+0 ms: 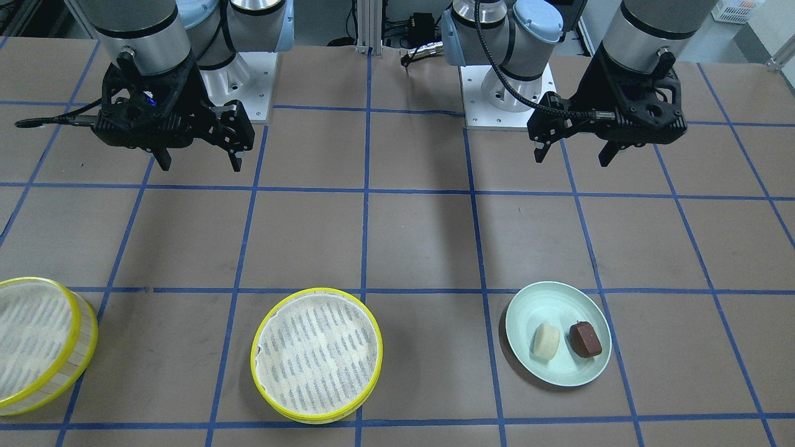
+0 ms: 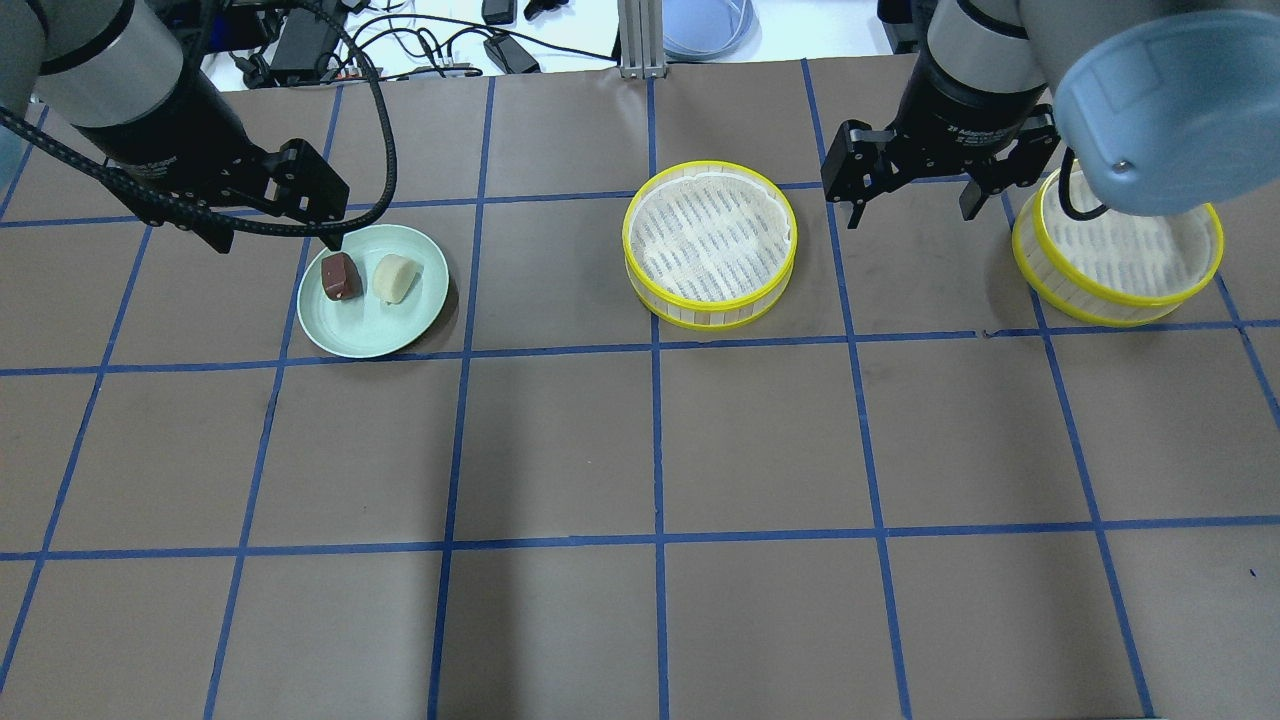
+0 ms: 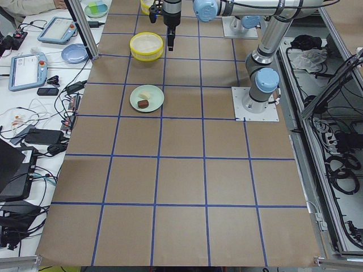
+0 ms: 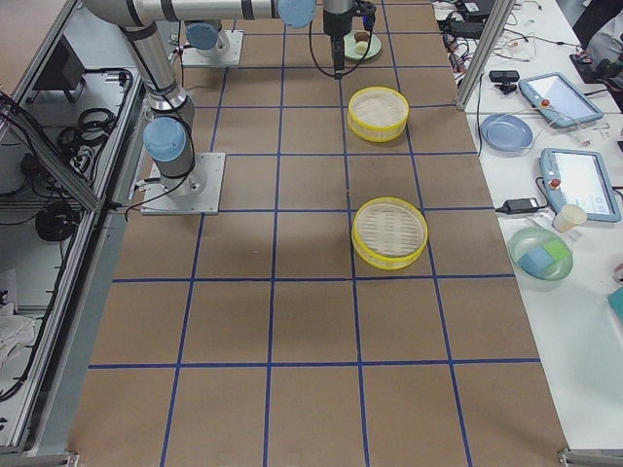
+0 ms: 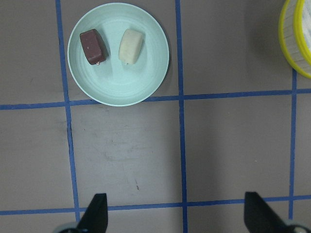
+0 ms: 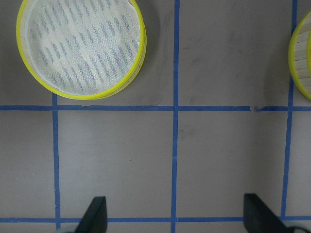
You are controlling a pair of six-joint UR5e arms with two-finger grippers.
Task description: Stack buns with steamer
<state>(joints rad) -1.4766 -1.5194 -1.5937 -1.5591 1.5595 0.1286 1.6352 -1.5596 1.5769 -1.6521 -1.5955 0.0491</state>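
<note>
Hanging wide open and empty, the left gripper [image 1: 572, 155] and right gripper [image 1: 200, 162] had begun nothing yet — next, probably, the left one needed to lower onto the cream bun [image 1: 546, 341].

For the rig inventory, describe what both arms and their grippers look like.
The left arm and right arm are silver-grey tubes with pale blue joint caps. The left gripper and right gripper are black and angular, each with two slim fingers. A black corrugated cable loops to the left gripper. Small white lettering rings the right wrist.
</note>
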